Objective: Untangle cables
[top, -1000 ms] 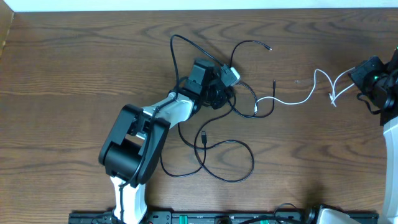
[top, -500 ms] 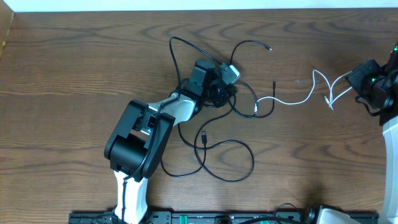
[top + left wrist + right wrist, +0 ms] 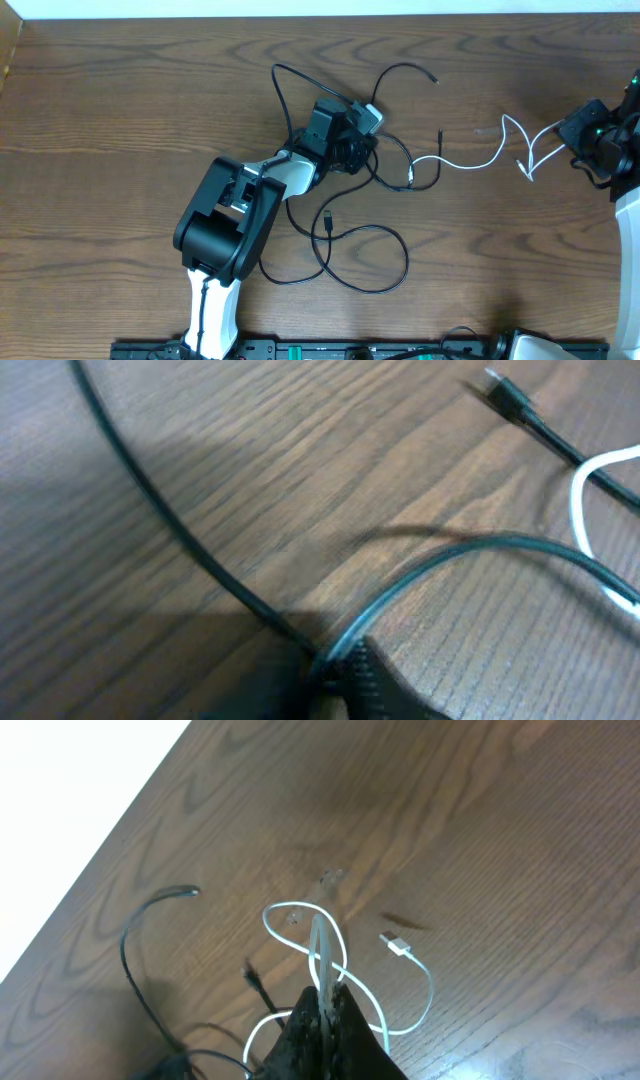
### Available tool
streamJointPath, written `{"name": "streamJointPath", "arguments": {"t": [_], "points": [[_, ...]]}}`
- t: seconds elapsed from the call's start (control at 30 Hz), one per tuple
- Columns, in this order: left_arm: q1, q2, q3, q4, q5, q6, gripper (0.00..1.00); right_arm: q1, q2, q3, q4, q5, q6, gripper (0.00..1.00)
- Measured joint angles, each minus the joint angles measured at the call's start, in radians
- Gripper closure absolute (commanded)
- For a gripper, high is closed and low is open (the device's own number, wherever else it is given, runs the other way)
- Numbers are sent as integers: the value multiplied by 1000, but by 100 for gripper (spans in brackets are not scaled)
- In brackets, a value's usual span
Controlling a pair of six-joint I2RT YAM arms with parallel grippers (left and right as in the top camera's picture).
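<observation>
Wooden tabletop point(image 3: 120, 120): dark brown grain, filling nearly the whole overhead view.
Left arm point(image 3: 225, 215): black and white, rising from bottom centre-left and reaching up and right to the middle of the overhead frame.
Right arm point(image 3: 622, 215): only partly in view, at the right edge of the overhead frame.
Black cables point(image 3: 406, 258): thin loose cords in the centre of the overhead view. They cross one another just right of the left arm's tip, with one big loop lying below and two ends curling toward the top.
White cable point(image 3: 470, 164): runs from the right side of the black tangle across to the right arm, rising into a narrow loop near the right edge. Where it meets the tangle it lies over a black strand.
Left fingers point(image 3: 375, 685): at the bottom centre of the left wrist view, closing on a strand of the black cables where two strands cross.
Right fingers point(image 3: 345, 1040): at the bottom centre of the right wrist view, pressed together on the white cable, whose loop stands up above them.
White plug point(image 3: 397, 947): small, hanging above the wood just right of that loop.
</observation>
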Motion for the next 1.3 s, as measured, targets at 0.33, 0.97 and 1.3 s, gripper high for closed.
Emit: {"name": "streamJointPath", "arguments": {"t": [0.33,0.97,1.3], "points": [[0,-116,-8,-70,-8,-3,92,0,0,0,1,0,-8,99],[202,-1019,-2,-563,-202,35,93,0,-3,0,29,1,-10,99],[354,-1131,-2,-647,-568,-38,93,0,-3,0,30,55,-10,99]]}}
